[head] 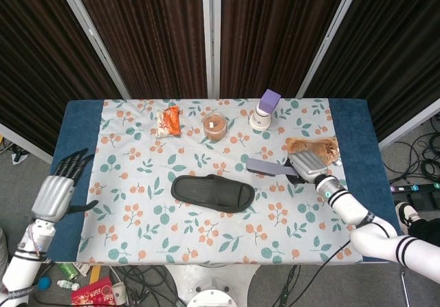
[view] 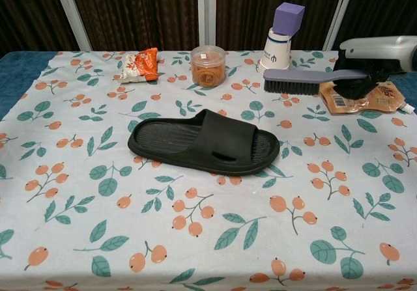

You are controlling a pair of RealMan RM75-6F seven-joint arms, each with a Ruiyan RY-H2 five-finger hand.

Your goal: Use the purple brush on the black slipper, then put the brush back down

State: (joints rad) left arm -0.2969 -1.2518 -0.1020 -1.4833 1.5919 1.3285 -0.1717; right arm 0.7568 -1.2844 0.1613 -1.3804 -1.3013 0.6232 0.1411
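The black slipper [head: 212, 192] [view: 205, 142] lies flat at the middle of the floral cloth. My right hand [head: 309, 164] [view: 371, 55] grips the handle of the purple brush [head: 266, 167] [view: 306, 79], held level in the air well above the table, bristles down, head pointing toward the slipper's right end. The brush is to the right of and beyond the slipper, not touching it. My left hand [head: 60, 189] hovers at the table's left edge with its fingers spread and nothing in it; the chest view does not show it.
An orange-brown pouch [head: 313, 148] [view: 365, 98] lies under the right hand. Along the back stand a paper cup stack topped by a purple block [head: 265, 110] [view: 281, 38], a clear tub of snacks [head: 214, 125] [view: 208, 65] and an orange wrapper [head: 168, 120] [view: 140, 64].
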